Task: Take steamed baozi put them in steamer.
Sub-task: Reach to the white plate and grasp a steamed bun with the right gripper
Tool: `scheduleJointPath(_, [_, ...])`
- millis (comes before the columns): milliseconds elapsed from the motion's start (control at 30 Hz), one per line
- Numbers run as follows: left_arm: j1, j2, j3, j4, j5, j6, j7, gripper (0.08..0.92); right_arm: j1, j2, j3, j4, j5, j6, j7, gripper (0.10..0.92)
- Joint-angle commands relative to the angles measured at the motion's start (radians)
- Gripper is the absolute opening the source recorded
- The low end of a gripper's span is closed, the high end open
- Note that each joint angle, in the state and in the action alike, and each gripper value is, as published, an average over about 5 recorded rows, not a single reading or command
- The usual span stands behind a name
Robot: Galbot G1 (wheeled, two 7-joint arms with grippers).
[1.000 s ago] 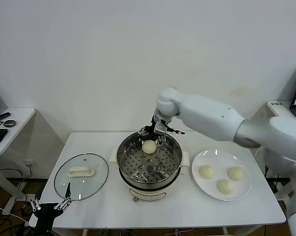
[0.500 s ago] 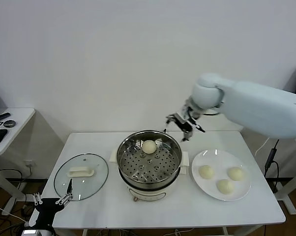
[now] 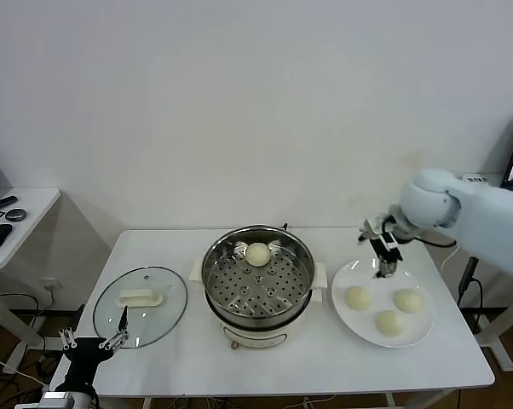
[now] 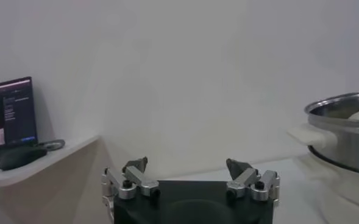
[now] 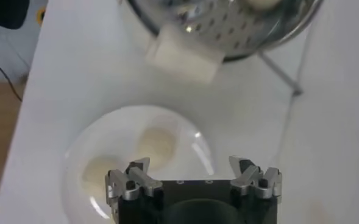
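Your right gripper point(image 3: 383, 252) is hovering with jaws spread and empty just above the plate point(image 3: 359, 319); three steamed baozi point(image 3: 357, 297) are lying below it, a fourth in the steamer point(image 3: 258, 281) to its left.

A plain white wall point(image 3: 239, 102) backs the white table point(image 3: 188, 358), a white side desk point(image 3: 22, 209) at left.

1. Soft, even indoor light fills the head view; the wall point(image 3: 239, 102) reads bright and plain.
2. Faint shadows lie on the table point(image 3: 180, 341) beside the steamer point(image 3: 258, 281), whose steel rim carries small glints.
3. The right wrist view is blurred: the plate point(image 5: 81, 152) and its buns point(image 5: 156, 144) look smeared.
4. The left wrist view is dimmer and hazy, the far laptop point(image 4: 7, 112) soft.
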Motion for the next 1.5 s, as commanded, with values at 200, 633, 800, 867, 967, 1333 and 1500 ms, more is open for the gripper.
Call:
scheduleJointPath(200, [0.003,-0.002,-0.013,-0.004,0.009,-0.002,0.006,0.823,-0.407,0.018,0.292,-0.185,-0.179,0.086,-0.013,0.823])
scheduleJointPath(633, [0.013,-0.005,-0.032,0.001,0.010,-0.006,0.005,0.823,-0.494,0.195,0.358,-0.333,-0.218,0.166,0.011,0.823])
scheduleJointPath(800, [0.016,-0.008,-0.033,0.008,0.008,-0.018,0.003,0.823,-0.490,0.225,0.358,-0.369,-0.235,0.159,0.017,0.823])
scheduleJointPath(867, [0.017,-0.008,-0.035,0.010,0.008,-0.021,0.003,0.823,-0.492,0.234,0.359,-0.383,-0.241,0.155,0.016,0.823])
scheduleJointPath(967, [0.020,-0.008,-0.038,0.010,0.008,-0.023,0.003,0.823,-0.503,0.246,0.365,-0.404,-0.247,0.149,0.016,0.823])
scheduleJointPath(1333, [0.021,-0.012,-0.038,0.008,0.008,-0.024,0.002,0.823,-0.517,0.262,0.383,-0.422,-0.267,0.106,0.013,0.776])
scheduleJointPath(1500, [0.020,-0.011,-0.039,0.008,0.007,-0.026,0.002,0.823,-0.512,0.257,0.387,-0.417,-0.270,0.092,0.013,0.663])
